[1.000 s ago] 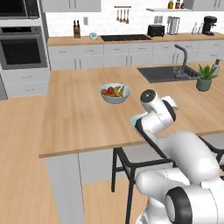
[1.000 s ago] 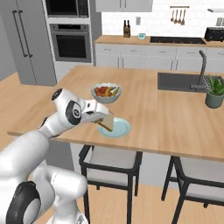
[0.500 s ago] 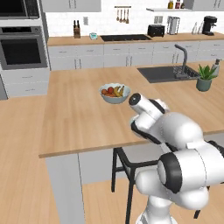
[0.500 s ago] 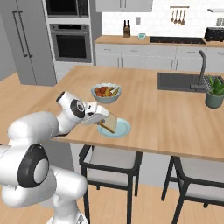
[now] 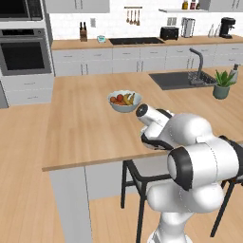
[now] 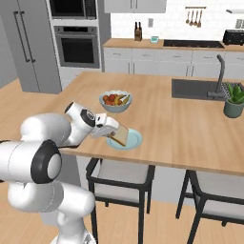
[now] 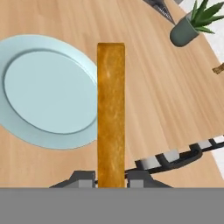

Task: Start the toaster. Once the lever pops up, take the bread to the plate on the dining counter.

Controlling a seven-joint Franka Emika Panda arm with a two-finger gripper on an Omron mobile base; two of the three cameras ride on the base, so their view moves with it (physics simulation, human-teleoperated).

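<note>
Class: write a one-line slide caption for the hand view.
Pincer shut on the bread, edge-on beside the plate.

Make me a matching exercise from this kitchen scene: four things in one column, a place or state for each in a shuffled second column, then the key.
Things:
1. thin tan-brown slice of bread
2. round light-blue plate
3. grey-blue fruit bowl
4. small green potted plant

Places or states:
A. beside the sink
B. flat on the wood counter, bare
C. clamped edge-on in the gripper
D. holds fruit, beyond the plate

Pairs: 1-C, 2-B, 3-D, 4-A
</note>
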